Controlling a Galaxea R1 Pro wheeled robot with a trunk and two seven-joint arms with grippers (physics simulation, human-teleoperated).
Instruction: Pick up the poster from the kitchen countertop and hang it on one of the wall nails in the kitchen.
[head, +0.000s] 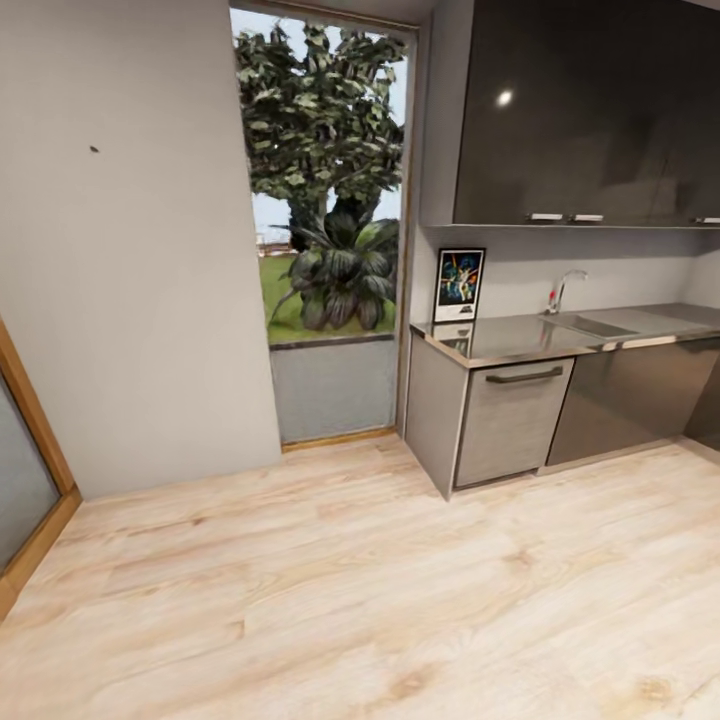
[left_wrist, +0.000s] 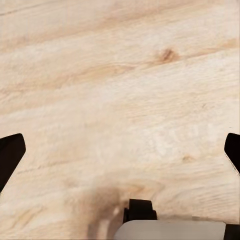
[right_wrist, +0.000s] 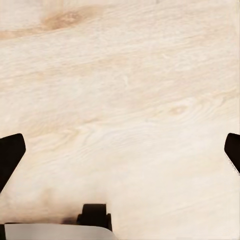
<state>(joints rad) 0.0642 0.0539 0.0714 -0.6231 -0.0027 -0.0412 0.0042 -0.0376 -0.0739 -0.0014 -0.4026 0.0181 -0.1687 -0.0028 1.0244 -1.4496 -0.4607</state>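
Note:
The Star Wars poster (head: 459, 285) stands upright on the left end of the glossy grey countertop (head: 520, 340), leaning against the back wall. A tiny dark wall nail (head: 94, 149) dots the light grey wall at the upper left. My left gripper (left_wrist: 120, 150) is open, its dark fingertips (left_wrist: 10, 155) far apart over bare wooden floor. My right gripper (right_wrist: 120, 150) is open too, its black fingertips (right_wrist: 10, 157) spread wide above the floorboards. Both hold nothing.
A sink with a thin tap (head: 565, 290) is inset in the worktop, under dark wall cabinets (head: 590, 110). A tall window (head: 325, 230) with a tree outside separates nail wall and kitchen. A wood-framed door (head: 25, 470) is at left. Light wood floor (head: 350, 600) stretches ahead.

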